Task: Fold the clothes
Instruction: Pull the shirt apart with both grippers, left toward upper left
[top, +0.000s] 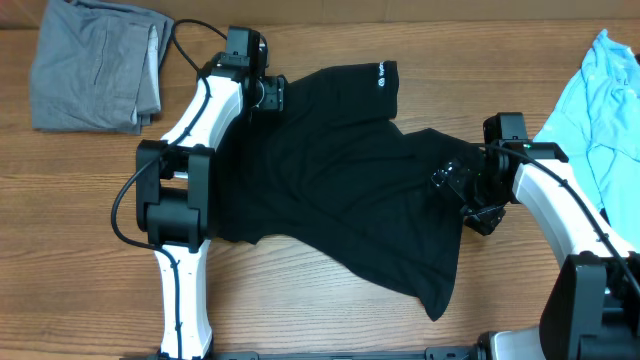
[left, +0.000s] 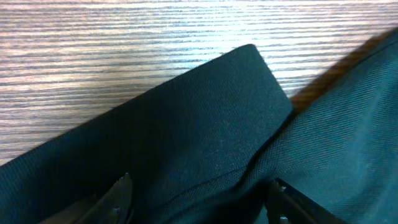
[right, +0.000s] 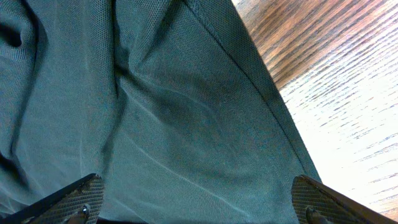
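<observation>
A black short-sleeved T-shirt (top: 330, 180) lies spread and rumpled across the middle of the table, its white sleeve logo (top: 381, 72) at the far edge. My left gripper (top: 270, 93) is open over the shirt's far left part; in the left wrist view its fingers (left: 199, 199) straddle a fold of black cloth (left: 186, 137). My right gripper (top: 462, 192) is open at the shirt's right side; in the right wrist view its fingers (right: 199, 202) are spread wide over the cloth (right: 161, 106) near its hem.
A grey garment (top: 95, 65) lies folded at the far left corner. A light-blue shirt (top: 600, 100) lies at the right edge. A black cable (top: 190, 40) runs by the grey garment. Bare wood shows along the front.
</observation>
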